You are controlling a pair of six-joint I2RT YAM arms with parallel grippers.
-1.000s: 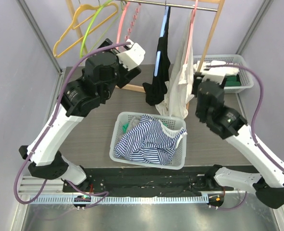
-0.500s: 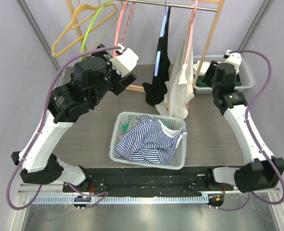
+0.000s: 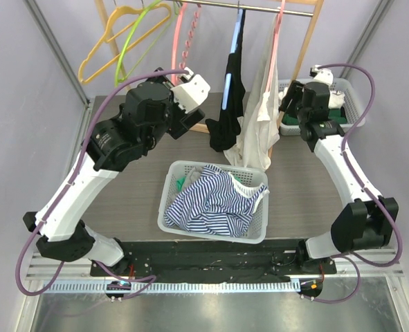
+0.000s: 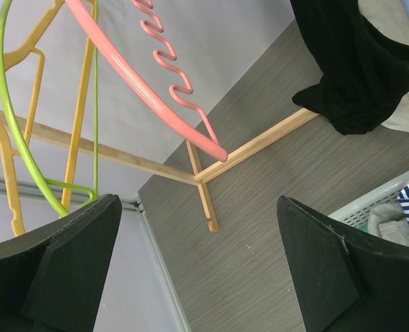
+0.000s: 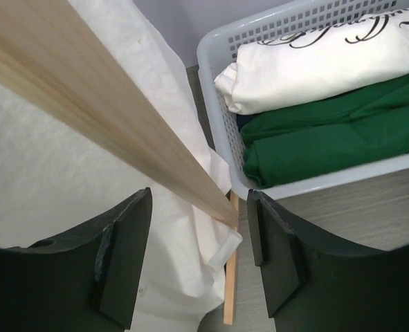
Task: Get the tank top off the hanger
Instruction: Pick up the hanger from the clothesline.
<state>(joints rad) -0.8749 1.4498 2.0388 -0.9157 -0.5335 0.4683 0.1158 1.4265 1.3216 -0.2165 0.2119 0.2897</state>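
Your desk (image 3: 138, 197) carries a wooden rack (image 3: 303, 52) along its far side, with the rail high across the far edge. Your left arm (image 3: 86, 180) reaches up toward the far left. Your right arm (image 3: 342, 159) stretches to the far right, up to the rack's right post.

A white basket (image 3: 171, 185) sits near the middle of the desk with a striped garment (image 3: 214, 200) heaped in it. A second basket (image 5: 218, 83) stands at the far right and holds a folded white cloth (image 5: 315, 62) over folded green ones (image 5: 329, 138).

The cream tank top (image 3: 258, 117) is on its pink hanger (image 3: 279, 21) on the rail, just left of the right post. A black garment (image 3: 226, 117) hangs to its left on a blue hanger (image 3: 239, 29). Further left hang three bare hangers: pink (image 4: 142, 76), green (image 4: 17, 138) and yellow (image 4: 79, 104).

Your left jaws are spread wide and grip nothing, below the bare hangers. Your right jaws are also parted and grip nothing. They sit between the tank top and the far basket, and the post crosses the gap in the wrist view.
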